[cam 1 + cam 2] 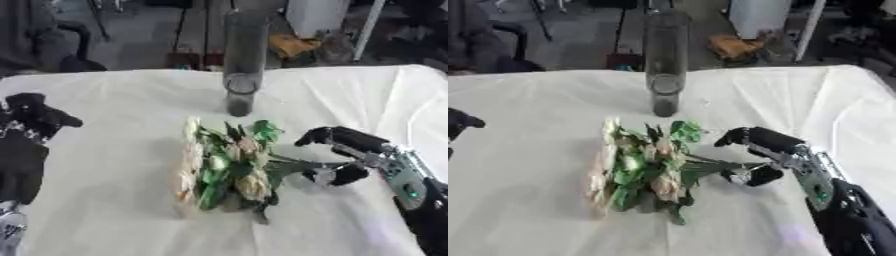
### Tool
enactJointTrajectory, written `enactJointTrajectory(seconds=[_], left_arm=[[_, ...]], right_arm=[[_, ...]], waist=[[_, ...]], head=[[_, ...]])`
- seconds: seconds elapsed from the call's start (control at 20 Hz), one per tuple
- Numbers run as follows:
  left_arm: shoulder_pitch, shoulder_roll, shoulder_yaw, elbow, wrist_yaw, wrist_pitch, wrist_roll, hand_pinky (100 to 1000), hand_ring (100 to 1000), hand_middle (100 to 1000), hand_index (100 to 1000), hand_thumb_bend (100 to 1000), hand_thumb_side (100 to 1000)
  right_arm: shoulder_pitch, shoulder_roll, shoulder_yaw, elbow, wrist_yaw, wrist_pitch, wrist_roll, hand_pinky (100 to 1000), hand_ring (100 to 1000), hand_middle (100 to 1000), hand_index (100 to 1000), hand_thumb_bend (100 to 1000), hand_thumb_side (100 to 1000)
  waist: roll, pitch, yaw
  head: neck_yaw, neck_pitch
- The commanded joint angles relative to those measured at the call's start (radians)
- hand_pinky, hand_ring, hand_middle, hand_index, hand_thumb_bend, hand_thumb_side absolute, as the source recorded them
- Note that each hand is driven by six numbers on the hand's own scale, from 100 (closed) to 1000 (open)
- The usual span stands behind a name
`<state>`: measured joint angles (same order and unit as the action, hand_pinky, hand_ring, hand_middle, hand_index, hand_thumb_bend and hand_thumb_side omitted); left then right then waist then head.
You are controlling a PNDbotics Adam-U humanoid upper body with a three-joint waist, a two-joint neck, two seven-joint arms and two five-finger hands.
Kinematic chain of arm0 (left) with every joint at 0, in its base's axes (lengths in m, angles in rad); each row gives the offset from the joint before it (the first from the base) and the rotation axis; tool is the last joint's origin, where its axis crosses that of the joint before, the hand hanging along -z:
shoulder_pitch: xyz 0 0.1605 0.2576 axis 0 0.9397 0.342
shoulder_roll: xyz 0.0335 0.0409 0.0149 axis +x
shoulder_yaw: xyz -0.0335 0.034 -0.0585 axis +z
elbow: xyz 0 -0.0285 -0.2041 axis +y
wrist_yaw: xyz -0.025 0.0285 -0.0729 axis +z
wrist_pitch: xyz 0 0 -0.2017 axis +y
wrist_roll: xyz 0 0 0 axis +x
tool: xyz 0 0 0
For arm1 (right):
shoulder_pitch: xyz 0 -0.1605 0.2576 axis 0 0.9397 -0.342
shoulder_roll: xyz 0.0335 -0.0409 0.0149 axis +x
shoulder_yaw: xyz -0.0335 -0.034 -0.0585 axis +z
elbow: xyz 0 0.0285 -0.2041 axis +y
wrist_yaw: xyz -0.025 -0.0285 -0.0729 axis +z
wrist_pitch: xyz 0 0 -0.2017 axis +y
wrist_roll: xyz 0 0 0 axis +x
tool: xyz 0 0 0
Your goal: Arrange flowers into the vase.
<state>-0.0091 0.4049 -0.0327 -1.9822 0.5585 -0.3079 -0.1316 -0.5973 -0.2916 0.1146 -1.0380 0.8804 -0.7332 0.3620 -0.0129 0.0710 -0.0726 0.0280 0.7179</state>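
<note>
No readable text, labels, brands or numbers anywhere: nothing legible on the vase (241, 70), the white tablecloth (105, 200), or the background clutter along the frame's top.

White-clothed table (105, 210): flower bunch (223, 167) lying centre, dark vase (242, 70) upright behind.

Cream-and-green flowers (223, 167) lying flat; dark vase (242, 62) upright behind.

Vase (242, 65) upright at 12 o'clock on the white table (105, 200); bouquet (223, 167) lying at centre. Right hand (346, 157) at 3 o'clock — fingers open at the stems; left hand (31, 125) at 9 o'clock — relaxed.
</note>
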Motion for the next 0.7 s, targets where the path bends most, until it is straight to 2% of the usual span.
enactJointTrajectory(seconds=[0.05, 0.7], left_arm=[[-0.010, 0.015, 0.002, -0.018, 0.003, -0.001, -0.002, 613, 549, 455, 693, 748, 711], [-0.010, 0.012, 0.002, -0.018, 0.003, -0.003, -0.002, 614, 548, 454, 693, 747, 712]], right_arm=[[-0.012, -0.002, -0.006, -0.028, 0.008, 0.003, -0.001, 739, 785, 750, 865, 362, 439], [-0.005, 0.024, -0.014, -0.041, 0.053, 0.016, -0.017, 737, 782, 747, 864, 359, 446]], waist=[[0.003, -0.009, 0.001], [0.010, -0.007, -0.001]], head=[[-0.002, -0.007], [-0.003, -0.006]])
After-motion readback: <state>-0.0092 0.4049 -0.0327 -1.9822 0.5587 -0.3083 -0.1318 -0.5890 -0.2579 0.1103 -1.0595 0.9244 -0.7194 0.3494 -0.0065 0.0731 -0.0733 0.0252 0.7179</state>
